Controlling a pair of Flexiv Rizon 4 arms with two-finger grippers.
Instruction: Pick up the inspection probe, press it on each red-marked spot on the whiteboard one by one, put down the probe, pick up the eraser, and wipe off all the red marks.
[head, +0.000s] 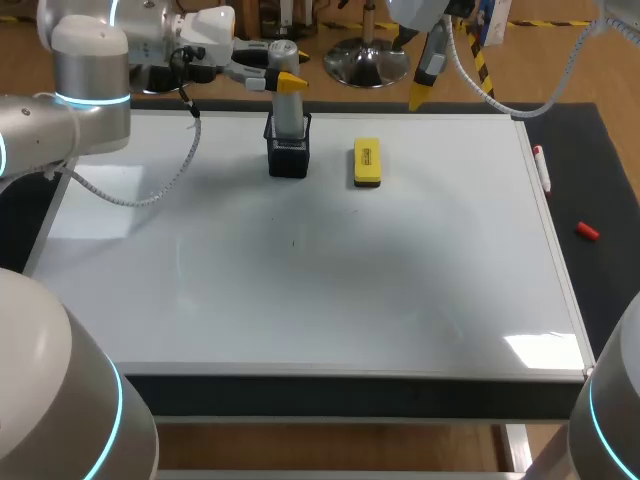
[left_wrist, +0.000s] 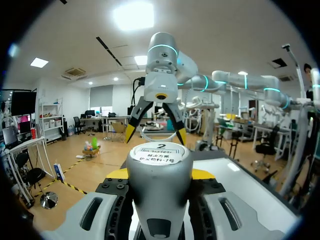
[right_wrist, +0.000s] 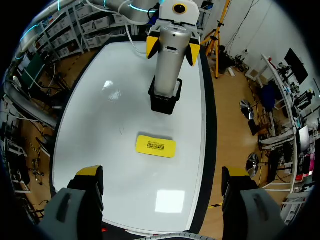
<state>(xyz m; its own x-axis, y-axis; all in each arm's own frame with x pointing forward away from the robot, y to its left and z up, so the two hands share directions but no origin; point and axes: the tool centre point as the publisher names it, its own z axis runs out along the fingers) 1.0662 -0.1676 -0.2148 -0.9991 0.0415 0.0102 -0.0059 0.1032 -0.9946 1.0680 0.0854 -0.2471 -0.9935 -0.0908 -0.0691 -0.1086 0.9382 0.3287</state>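
Probe (head: 289, 115) stands upright in its holder (head: 288, 160), long axis vertical, its top clamped by the left end effector (left_wrist: 160, 173), which is the nearer one, while the right end effector (right_wrist: 162, 174), fingers wide apart, hangs beyond the eraser (head: 367, 163) beside that holder.

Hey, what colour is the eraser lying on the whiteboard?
The eraser is bright yellow, with a dark marking on top; clearest in the right wrist view.
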